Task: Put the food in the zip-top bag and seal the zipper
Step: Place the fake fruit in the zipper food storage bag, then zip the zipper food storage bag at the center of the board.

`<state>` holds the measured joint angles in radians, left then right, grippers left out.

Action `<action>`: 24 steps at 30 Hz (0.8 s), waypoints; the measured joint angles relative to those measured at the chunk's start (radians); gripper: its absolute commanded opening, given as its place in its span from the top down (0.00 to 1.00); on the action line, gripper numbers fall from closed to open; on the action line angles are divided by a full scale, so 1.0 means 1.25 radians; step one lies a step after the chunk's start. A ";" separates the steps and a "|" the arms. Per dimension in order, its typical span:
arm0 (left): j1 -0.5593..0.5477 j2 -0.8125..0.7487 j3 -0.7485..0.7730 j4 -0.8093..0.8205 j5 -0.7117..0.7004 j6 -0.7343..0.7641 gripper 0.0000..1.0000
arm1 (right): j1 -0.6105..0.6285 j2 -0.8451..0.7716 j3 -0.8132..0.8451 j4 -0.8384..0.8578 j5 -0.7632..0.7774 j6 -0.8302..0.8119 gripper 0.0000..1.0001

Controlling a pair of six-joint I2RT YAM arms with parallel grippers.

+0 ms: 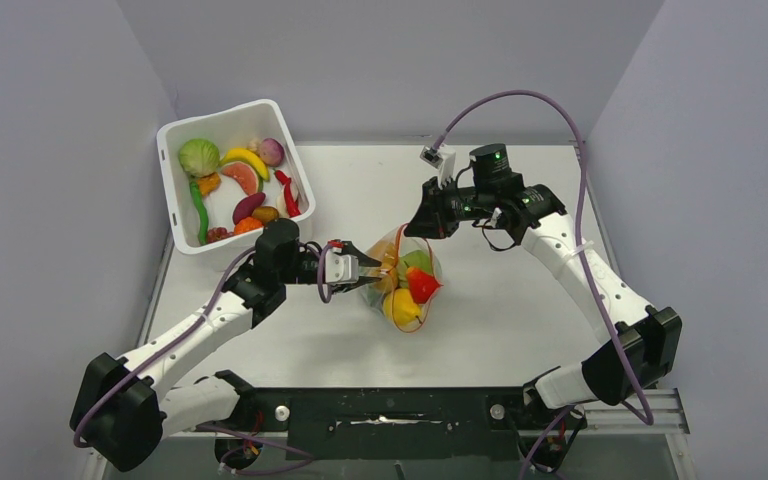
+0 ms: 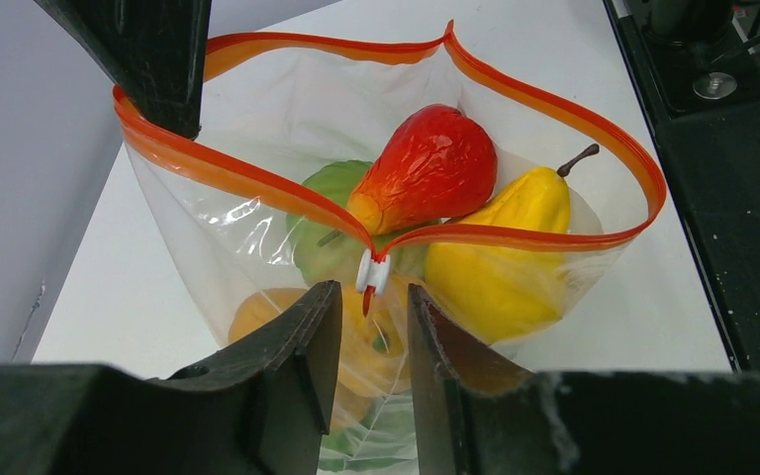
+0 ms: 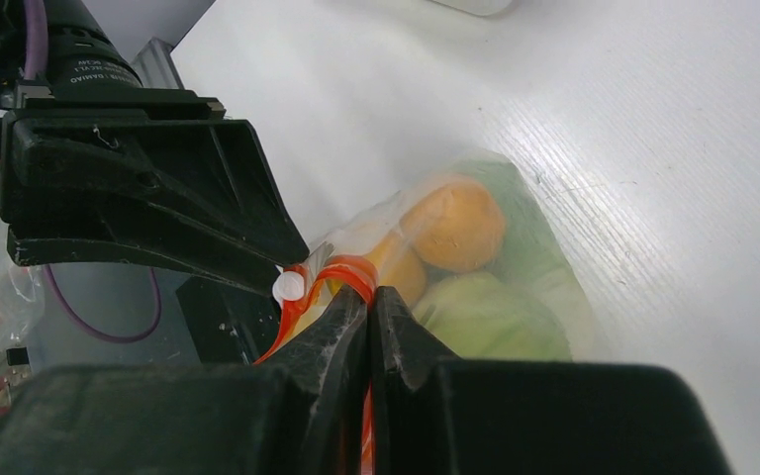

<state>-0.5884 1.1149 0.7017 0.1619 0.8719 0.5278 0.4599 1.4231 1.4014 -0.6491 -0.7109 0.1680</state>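
My left gripper (image 2: 371,297): jaws a narrow gap apart, clamping nothing. One white slider (image 2: 371,275) sits just past the tips, on the zipper (image 2: 544,104). My right gripper (image 3: 368,297): jaws closed on the zipper strip at the mouth's far side. One zip-top bag (image 2: 198,247), mouth gaping, lies on the table (image 1: 520,300) between my two arms. Inside I count more than four pieces: one red fruit (image 2: 435,163), one yellow pear (image 2: 505,247), one green piece (image 2: 332,223), at least two orange pieces (image 2: 262,312). One white tub (image 1: 235,125), well apart at far left, holds more food (image 1: 243,178), roughly ten pieces.
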 measured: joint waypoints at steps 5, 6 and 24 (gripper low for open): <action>0.000 0.001 0.000 0.000 -0.001 0.001 0.76 | 0.000 0.000 -0.002 0.009 0.000 0.004 0.99; 0.000 0.001 0.000 0.000 -0.001 0.001 0.77 | 0.000 0.000 -0.003 0.009 0.000 0.005 0.99; 0.000 0.015 0.019 -0.041 -0.044 -0.029 1.00 | 0.003 0.000 -0.005 0.015 0.036 0.019 0.86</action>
<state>-0.5884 1.1339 0.7254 0.1112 0.8169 0.4915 0.4633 1.4231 1.3945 -0.6304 -0.6662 0.1913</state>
